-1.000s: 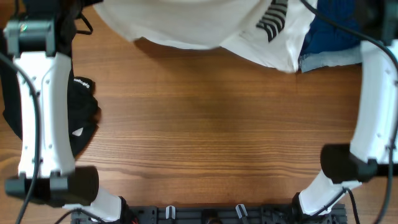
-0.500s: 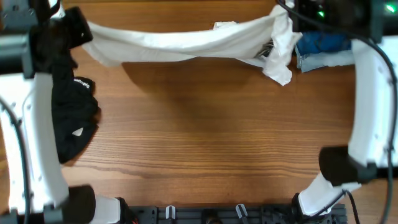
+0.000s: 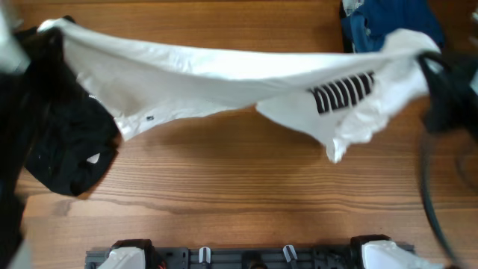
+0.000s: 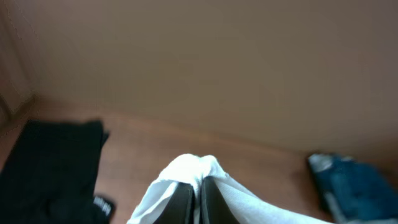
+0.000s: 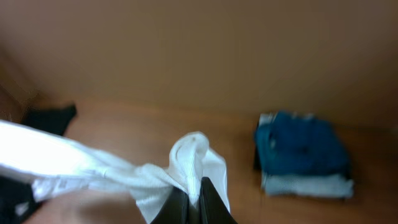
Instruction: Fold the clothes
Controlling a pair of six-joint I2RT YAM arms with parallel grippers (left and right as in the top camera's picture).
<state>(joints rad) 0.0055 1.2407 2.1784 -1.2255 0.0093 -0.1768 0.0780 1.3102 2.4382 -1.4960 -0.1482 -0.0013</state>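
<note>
A large white T-shirt point(image 3: 224, 75) with a black striped print point(image 3: 342, 91) hangs stretched in the air between my two arms, above the wooden table point(image 3: 224, 187). My left gripper point(image 4: 199, 190) is shut on one bunched corner of it, the white cloth point(image 4: 189, 169) pinched between the black fingers. My right gripper point(image 5: 198, 194) is shut on the other end, a wad of white cloth point(image 5: 193, 155) between its fingers. In the overhead view both grippers are blurred at the frame's edges. A black garment point(image 3: 63, 146) lies at the table's left.
A dark-blue folded piece point(image 3: 388, 19) lies at the back right, and shows in the right wrist view point(image 5: 301, 146) on a pale-blue piece point(image 5: 308, 185). The black garment also shows in the left wrist view point(image 4: 50, 162). A black fixture rail point(image 3: 246, 258) runs along the front edge.
Both arms have swung toward the near side and risen, bringing the hanging T-shirt nearer. It now hangs wider and lower in the frame, the striped print facing up.
</note>
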